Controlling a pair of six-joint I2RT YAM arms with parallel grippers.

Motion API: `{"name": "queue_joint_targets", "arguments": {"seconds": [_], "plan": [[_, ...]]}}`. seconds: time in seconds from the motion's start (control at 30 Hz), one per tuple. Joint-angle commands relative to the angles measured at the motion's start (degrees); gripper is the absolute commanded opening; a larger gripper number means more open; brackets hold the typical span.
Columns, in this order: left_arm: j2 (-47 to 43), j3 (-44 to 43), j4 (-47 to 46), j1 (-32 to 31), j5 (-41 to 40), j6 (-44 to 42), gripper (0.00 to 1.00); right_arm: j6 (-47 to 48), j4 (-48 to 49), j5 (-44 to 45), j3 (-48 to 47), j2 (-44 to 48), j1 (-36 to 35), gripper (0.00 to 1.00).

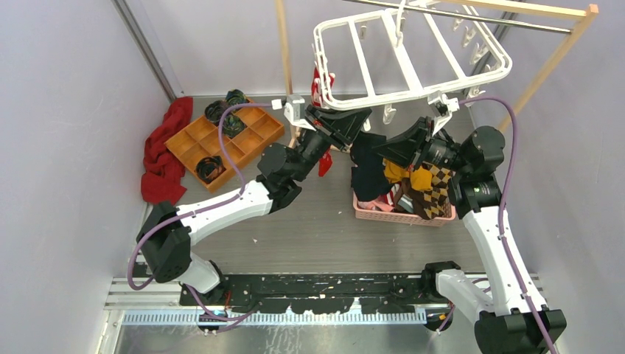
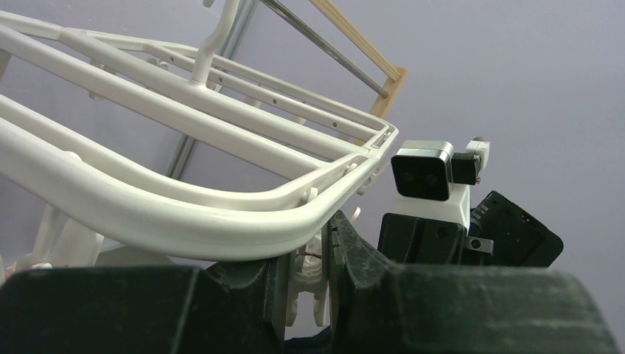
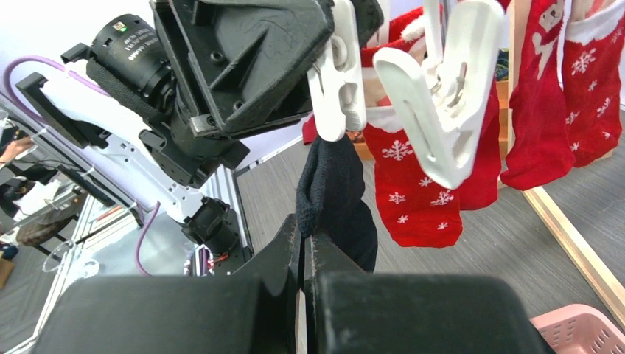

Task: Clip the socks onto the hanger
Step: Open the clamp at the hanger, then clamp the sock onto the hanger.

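Note:
The white hanger [image 1: 413, 55] hangs from the rod at the back; its rim [image 2: 184, 221] fills the left wrist view. My left gripper [image 1: 362, 119] [image 2: 308, 251] is shut on one of its dangling white clips [image 2: 311, 284] [image 3: 337, 81]. My right gripper [image 1: 382, 147] [image 3: 304, 237] is shut on a black sock [image 3: 335, 192] [image 1: 366, 173] and holds it upright, its top edge right at the lower end of that clip. Mustard and argyle socks [image 1: 427, 184] lie in the pink basket [image 1: 398, 216]. Whether the clip bites the sock I cannot tell.
Red snowflake socks [image 3: 413, 184] hang from neighbouring clips [image 3: 442, 110] beside the black one. An orange compartment tray [image 1: 250, 140] with dark sock rolls and a red cloth [image 1: 163, 151] lie back left. The wooden rack [image 1: 549, 55] stands behind.

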State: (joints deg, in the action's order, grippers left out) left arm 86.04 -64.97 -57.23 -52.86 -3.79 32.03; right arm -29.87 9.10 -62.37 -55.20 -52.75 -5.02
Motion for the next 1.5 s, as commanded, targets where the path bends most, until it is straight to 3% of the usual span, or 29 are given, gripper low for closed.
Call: {"name": "queue_joint_targets", "arguments": {"seconds": [0.0, 0.23, 1.47], "plan": [[-0.8, -0.2, -4.5, 0.6, 1.5, 1.7, 0.05, -6.8, 9.6, -1.8, 0.2, -0.2, 0.5, 0.01], [-0.4, -0.4, -5.5, 0.9, 2.2, 3.4, 0.04, -14.2, 17.9, -2.6, 1.0, -2.1, 0.5, 0.01], [0.5, -0.8, -7.6, 1.9, 3.5, 6.6, 0.04, -20.3, 21.7, -1.8, 1.5, -4.9, 0.7, 0.01]]}}
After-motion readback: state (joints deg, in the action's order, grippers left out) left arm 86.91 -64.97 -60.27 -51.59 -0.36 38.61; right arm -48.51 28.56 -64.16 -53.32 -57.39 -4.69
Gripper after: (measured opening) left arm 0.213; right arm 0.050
